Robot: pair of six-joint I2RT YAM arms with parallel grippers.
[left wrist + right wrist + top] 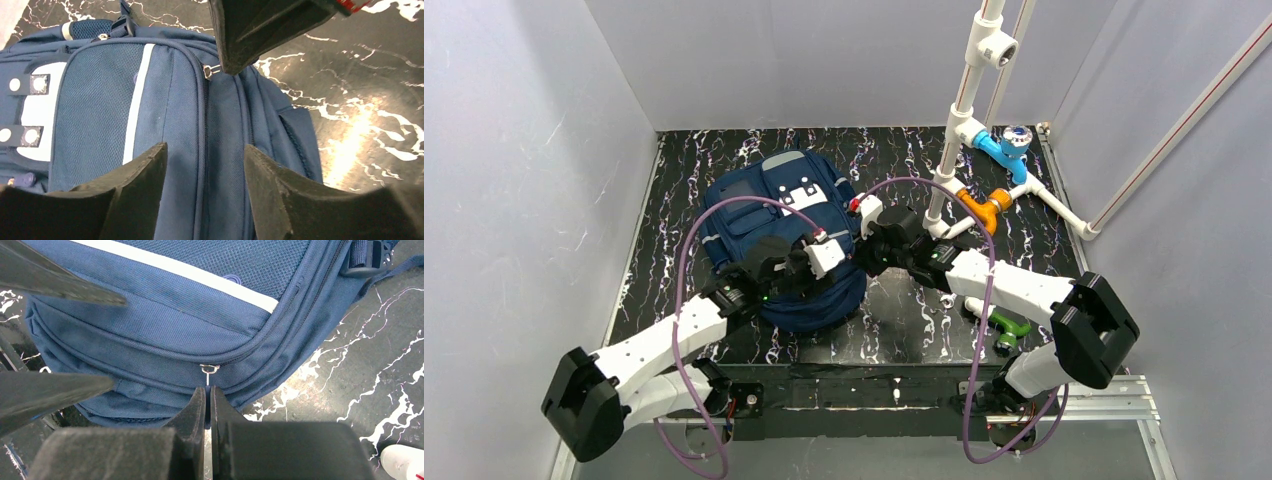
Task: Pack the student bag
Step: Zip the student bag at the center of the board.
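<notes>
The navy blue student bag point(764, 205) lies flat on the black marbled table, front side up, zipped shut. In the left wrist view the student bag point(165, 110) fills the left and middle of the frame, with a pale stripe point(135, 110) and closed zippers. My left gripper point(205, 152) is open just above the bag's side, its jaws straddling the zipper seams. My right gripper point(207, 392) is shut on the zipper pull tab point(208, 376) of the student bag point(165, 325) at its right edge. From above, the left gripper point(819, 255) and the right gripper point(864, 235) meet at that edge.
White pipework point(959, 130) with a blue fitting point(1004, 150) and an orange fitting point(986, 208) stands at the back right. A green-and-black tool point(1006, 327) lies by the right arm. Grey walls enclose the table on three sides.
</notes>
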